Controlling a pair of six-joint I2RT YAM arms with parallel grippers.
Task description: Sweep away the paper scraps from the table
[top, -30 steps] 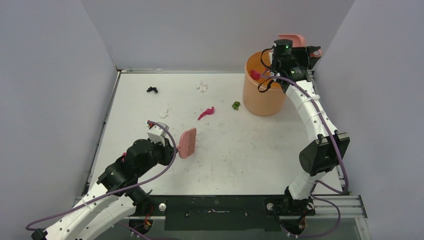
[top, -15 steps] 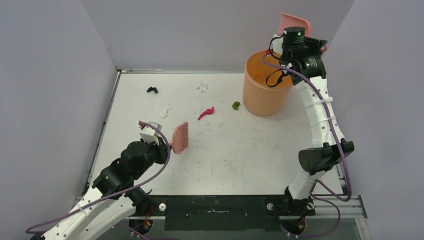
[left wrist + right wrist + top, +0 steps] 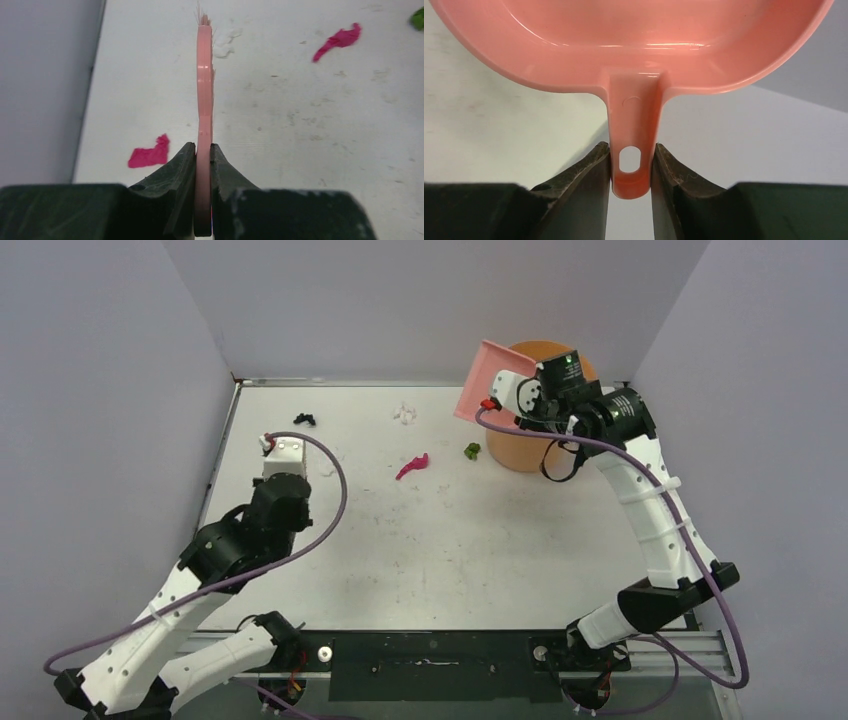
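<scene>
right fingers [image 3: 604,161] found pinching the handle of the pink dustpan [image 3: 492,380], one either side of the hang hole; a second earlier the pan was tipped over the orange bucket [image 3: 522,452], and it had since swung out to the bucket's near-left side, held tilted in the air above the surface [image 3: 450,560]; judged: one load had been emptied and the pan was on its way back for another.

left fingers [image 3: 189,154] found pinching the pink brush [image 3: 204,90] between them, bristles pointing away from the wrist; the left arm had carried the brush from the middle of the surface toward the left rear, and the top view now hid the brush under the wrist.

paper scraps outstanding, all on the surface: a black scrap [image 3: 305,420] at the rear left; a white scrap [image 3: 405,413] at the rear centre; a magenta scrap [image 3: 412,466] and a green scrap [image 3: 472,450] just left of the bucket; a faint white scrap [image 3: 226,44] just beyond the brush tip; a second magenta scrap [image 3: 149,156] near the left edge, beside the left fingers.

judgement: task partly done; both tools were secure; the next sweep needed the pan set down flat near the scraps.
</scene>
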